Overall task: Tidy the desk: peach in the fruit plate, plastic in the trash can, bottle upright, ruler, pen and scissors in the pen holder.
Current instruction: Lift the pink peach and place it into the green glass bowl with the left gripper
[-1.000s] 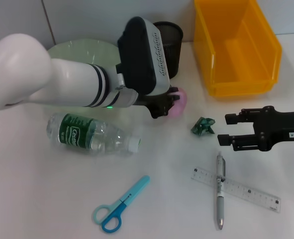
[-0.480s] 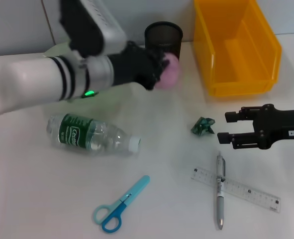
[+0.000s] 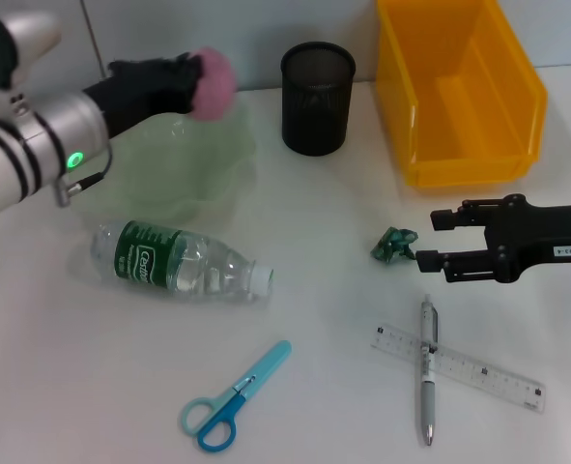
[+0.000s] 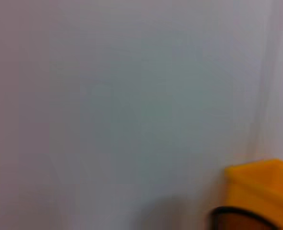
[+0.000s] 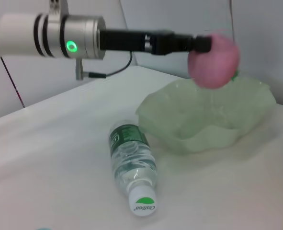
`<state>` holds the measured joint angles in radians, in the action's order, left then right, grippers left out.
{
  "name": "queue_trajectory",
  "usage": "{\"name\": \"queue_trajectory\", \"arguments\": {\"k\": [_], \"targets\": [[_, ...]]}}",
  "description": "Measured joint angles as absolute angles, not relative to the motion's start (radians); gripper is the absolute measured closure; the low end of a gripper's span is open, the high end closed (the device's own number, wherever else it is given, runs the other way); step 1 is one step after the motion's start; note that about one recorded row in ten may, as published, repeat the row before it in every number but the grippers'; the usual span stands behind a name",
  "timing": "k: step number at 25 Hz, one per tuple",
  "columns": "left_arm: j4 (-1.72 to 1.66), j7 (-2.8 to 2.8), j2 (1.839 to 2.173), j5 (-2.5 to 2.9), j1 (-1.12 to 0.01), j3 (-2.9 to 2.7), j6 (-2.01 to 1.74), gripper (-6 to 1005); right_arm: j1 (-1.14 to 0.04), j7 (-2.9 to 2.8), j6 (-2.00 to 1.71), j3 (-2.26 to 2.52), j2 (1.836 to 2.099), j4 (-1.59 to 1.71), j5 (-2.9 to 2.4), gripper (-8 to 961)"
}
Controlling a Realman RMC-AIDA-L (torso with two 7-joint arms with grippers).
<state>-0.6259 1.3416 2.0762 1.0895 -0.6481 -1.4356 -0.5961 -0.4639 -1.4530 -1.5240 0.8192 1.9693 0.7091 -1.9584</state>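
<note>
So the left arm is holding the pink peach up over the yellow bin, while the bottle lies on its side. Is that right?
Not quite. The left gripper holds the peach over the fruit plate, not the yellow bin, as the right wrist view shows. The bottle does lie on its side.

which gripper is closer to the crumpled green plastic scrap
Right. The right gripper hovers open just beside the plastic scrap on the desk. The left gripper is far across, holding the peach above the fruit plate.
</note>
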Motion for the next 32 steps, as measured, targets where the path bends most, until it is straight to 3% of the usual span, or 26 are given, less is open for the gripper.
{"name": "queue_trajectory", "arguments": {"k": [15,18,27,31,32], "targets": [[-0.504,1.337,2.074,1.041,-0.649,-1.404,-0.526,920,-0.474,-1.443,-1.505,0.819,1.97,0.709,-1.957,283],[-0.495,1.338,2.073,1.044,-0.653,-1.429,-0.532,757,-0.477,-1.435,-1.504,0.819,1.973,0.709,-1.957,284],[-0.507,1.353,2.068,1.041,-0.648,-1.435,-0.568,469,-0.477,-1.433,-1.504,0.819,1.973,0.709,-1.956,287],[-0.528,1.422,2.042,1.045,-0.615,-1.394,-0.766,315,-0.477,-1.433,-1.504,0.807,1.972,0.709,-1.953,288],[-0.53,1.439,2.022,1.045,-0.596,-1.378,-0.905,277,-0.477,-1.433,-1.504,0.8,1.971,0.709,-1.953,289]]}}
